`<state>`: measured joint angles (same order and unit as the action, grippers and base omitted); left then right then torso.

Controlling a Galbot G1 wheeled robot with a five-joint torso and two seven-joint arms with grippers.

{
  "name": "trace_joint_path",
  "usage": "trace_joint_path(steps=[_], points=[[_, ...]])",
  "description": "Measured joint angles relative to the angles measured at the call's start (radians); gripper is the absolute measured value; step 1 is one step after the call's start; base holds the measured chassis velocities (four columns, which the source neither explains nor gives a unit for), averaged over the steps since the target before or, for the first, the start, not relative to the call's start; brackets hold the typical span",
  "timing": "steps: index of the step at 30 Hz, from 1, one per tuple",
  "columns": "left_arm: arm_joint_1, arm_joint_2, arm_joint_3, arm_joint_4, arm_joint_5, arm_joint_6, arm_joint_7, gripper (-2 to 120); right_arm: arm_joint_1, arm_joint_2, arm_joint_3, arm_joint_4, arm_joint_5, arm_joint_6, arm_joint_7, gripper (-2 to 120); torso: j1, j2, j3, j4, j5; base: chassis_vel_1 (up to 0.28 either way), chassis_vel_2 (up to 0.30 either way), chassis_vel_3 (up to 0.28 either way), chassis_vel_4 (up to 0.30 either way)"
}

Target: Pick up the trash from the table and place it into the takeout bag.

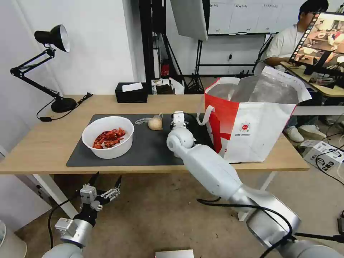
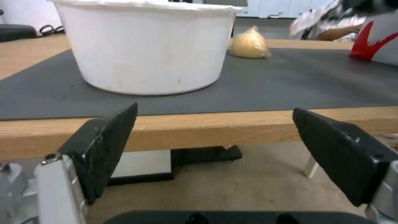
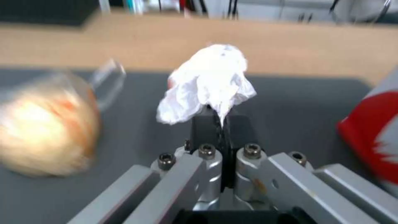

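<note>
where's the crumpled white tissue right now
The crumpled white tissue is pinched in the right gripper, above the dark grey mat, between wrapped beige bun and takeout bag.

Right gripper reaches forward, fingers pinched together; left gripper hangs low, fingers spread.

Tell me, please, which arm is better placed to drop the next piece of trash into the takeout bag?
The right. Its claw is already shut on the crumpled tissue over the mat, beside the takeout bag. The left claw hangs open and empty below the table edge, nearer the bowl.
</note>
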<state>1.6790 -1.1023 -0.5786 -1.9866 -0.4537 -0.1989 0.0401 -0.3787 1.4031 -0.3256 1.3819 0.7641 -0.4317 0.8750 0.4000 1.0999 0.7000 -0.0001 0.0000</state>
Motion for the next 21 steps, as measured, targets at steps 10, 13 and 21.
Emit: trace_joint_path(steps=[10, 13, 21], points=[[0.012, -0.008, -0.003, -0.010, 0.006, -0.003, -0.002, 100, -0.142, -0.132, -0.032, 0.244, -0.267, 0.163, -0.028, 0, 0.000, 0.000, 0.000, 0.0000, 0.0002, 0.000, 0.000, 0.000, 0.000], [0.015, -0.017, 0.003, -0.010, 0.014, -0.007, -0.002, 100, -0.190, -0.176, -0.006, 0.294, -0.385, 0.253, -0.103, 0, 0.000, 0.000, 0.000, -0.0001, 0.0001, 0.000, 0.000, 0.000, 0.000], [0.017, -0.018, 0.005, -0.018, 0.015, -0.008, -0.003, 100, -0.209, -0.213, 0.071, 0.371, -0.521, 0.406, -0.216, 0, 0.000, 0.000, 0.000, 0.0000, 0.0001, 0.000, 0.000, 0.000, 0.000]])
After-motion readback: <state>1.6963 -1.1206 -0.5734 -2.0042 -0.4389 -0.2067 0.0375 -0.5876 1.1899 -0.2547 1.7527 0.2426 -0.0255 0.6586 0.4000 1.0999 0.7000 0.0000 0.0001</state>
